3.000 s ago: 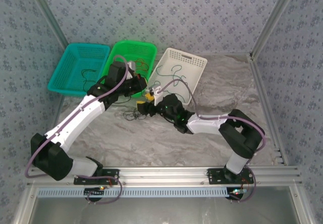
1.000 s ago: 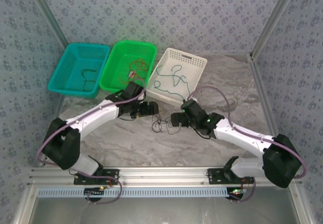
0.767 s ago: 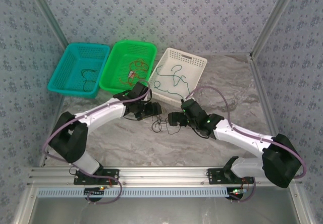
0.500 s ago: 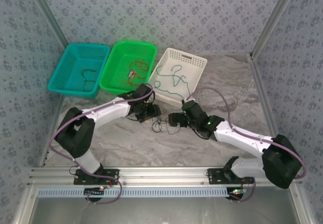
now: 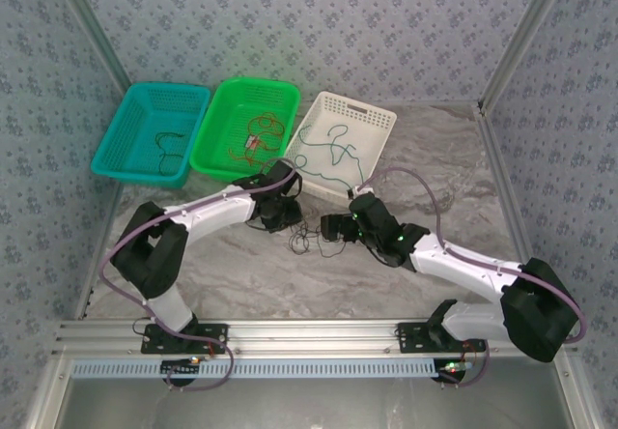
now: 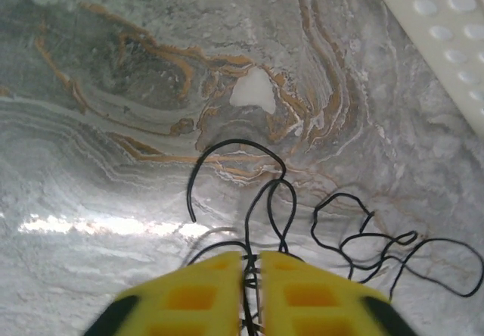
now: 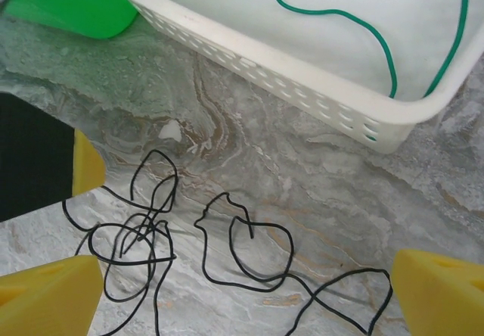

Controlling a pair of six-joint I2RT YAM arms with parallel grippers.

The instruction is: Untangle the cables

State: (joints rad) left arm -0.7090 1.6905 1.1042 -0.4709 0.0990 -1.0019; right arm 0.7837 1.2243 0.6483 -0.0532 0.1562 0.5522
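You are working in a robot lab cell, not a home or a shop. Two white and black arms, the left arm (image 5: 198, 212) and the right arm (image 5: 463, 263), are bolted to an aluminium rail (image 5: 309, 330) at the near edge of a marble-patterned bench (image 5: 463, 158). Aluminium posts (image 5: 92, 28) frame the cell, and panels (image 5: 319, 23) with a repeating grey print close it in behind and at both sides. A teal basket (image 5: 164, 86), a green basket (image 5: 256, 82) and a white basket (image 5: 362, 112), all plastic, stand in a row at the back
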